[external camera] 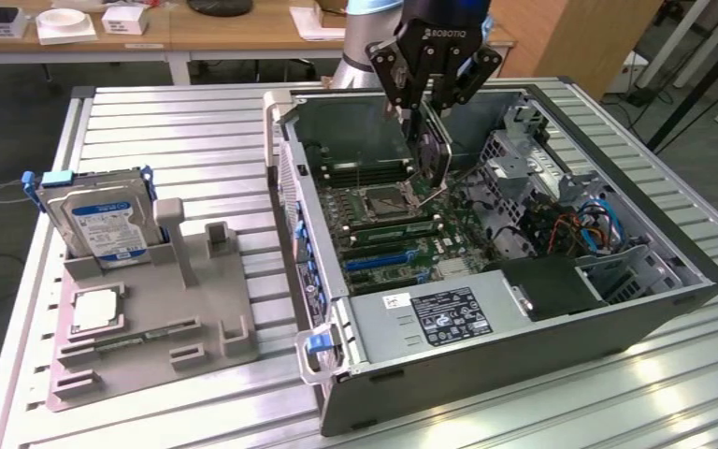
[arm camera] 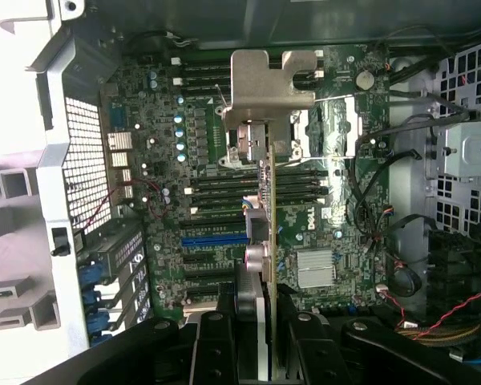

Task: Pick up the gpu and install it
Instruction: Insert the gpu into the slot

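**Exterior view.** The gripper hangs over the open computer case, which lies on its side on a slatted metal table. Its jaws are closed partway and clamp the upper edge of the gpu. The card hangs on edge below the fingers, above the motherboard and apart from it, so it is not yet seated. On the exterior view's left, well apart from the case, a grey parts tray holds a hard drive standing upright.

**Wrist view.** The gpu is seen edge-on as a thin line running away from the gripper, with black fingers pressed against its two faces. Its silver end bracket is at the far end. The motherboard lies beneath, and a blue slot sits just beside the card's line.

**Handling (judgement).** The card is probably light and stiff, but fragile. A grip across the flat faces near the top edge looks best, clear of the contact edge. Being thin, it could pivot between the pads if it is pushed off-axis.
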